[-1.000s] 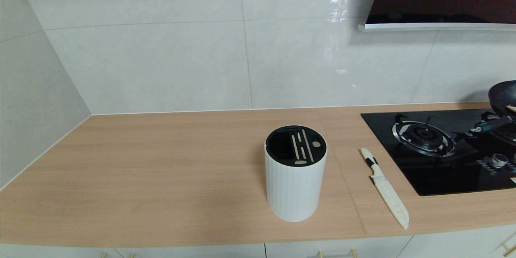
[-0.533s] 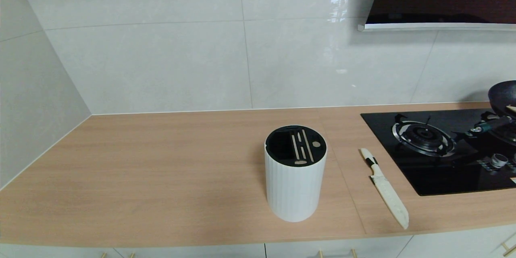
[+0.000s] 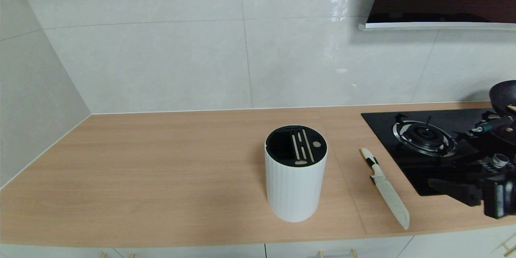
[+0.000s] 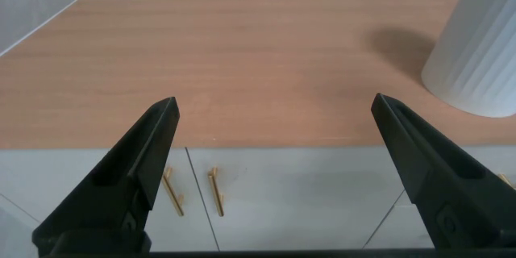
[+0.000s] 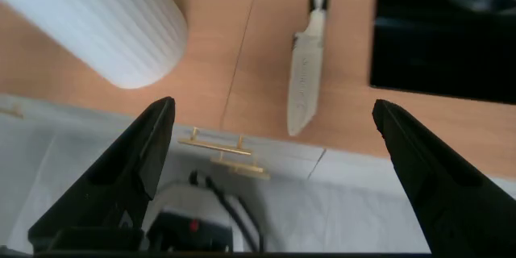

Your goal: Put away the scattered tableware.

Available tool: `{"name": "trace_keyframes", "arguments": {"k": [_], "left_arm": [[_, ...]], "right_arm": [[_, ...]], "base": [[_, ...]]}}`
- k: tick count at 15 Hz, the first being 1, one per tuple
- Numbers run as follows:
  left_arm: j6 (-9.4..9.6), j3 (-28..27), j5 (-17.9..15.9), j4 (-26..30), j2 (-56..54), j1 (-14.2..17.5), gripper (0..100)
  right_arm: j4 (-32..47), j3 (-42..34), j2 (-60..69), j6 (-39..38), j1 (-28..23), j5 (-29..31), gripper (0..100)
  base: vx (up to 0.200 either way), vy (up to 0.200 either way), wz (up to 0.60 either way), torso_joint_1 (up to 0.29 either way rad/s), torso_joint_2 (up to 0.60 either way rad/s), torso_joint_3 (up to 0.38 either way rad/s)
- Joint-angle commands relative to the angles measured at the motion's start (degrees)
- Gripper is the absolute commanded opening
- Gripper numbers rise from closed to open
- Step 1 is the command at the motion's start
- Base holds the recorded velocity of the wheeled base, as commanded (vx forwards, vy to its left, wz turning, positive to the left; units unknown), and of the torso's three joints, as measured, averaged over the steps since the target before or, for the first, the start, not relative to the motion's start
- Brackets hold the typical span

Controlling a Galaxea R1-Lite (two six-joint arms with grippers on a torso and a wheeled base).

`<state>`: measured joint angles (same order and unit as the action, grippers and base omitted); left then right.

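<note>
A white-handled knife lies flat on the wooden counter, blade toward the front edge, between the holder and the hob. The white ribbed knife holder stands upright left of it, its black slotted top holding nothing. My right gripper hovers open at the front right, over the counter's edge and right of the knife. In the right wrist view its fingers spread wide, with the knife and holder beyond them. My left gripper is open below the counter's front edge, the holder off to one side.
A black gas hob with burners fills the right of the counter, with a dark pan at its far edge. A range hood hangs above. Cabinet fronts with brass handles run below the counter. Tiled walls close the back and left.
My right gripper has come into the head view at the lower right, near the hob's front corner. The knife and holder have not moved.
</note>
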<state>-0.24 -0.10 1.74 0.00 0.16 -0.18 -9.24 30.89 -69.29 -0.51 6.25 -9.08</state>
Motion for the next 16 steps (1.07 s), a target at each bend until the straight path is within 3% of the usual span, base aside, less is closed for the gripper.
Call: {"name": "trace_keyframes", "arguments": {"k": [1, 6, 10, 16], "left_arm": [[-0.02, 0.01, 0.01, 0.0, 0.02, 0.01, 100], [-0.02, 0.01, 0.01, 0.0, 0.02, 0.01, 100], [-0.02, 0.01, 0.01, 0.0, 0.02, 0.01, 100], [-0.02, 0.01, 0.01, 0.0, 0.02, 0.01, 100]], "right_arm": [[-7.11, 4.35, -19.39, 0.25, 1.66, 0.21, 100], [-14.23, 6.9, -35.83, 0.95, 2.36, 4.34, 100], [-25.04, 6.73, -46.37, 2.62, 3.85, 12.25, 100], [-34.27, 6.46, -51.65, 2.36, 2.89, 12.86, 100]], "base": [[0.0, 0.0, 0.0, 0.0, 0.0, 0.0], [0.0, 0.0, 0.0, 0.0, 0.0, 0.0], [0.0, 0.0, 0.0, 0.0, 0.0, 0.0], [0.0, 0.0, 0.0, 0.0, 0.0, 0.0]]}}
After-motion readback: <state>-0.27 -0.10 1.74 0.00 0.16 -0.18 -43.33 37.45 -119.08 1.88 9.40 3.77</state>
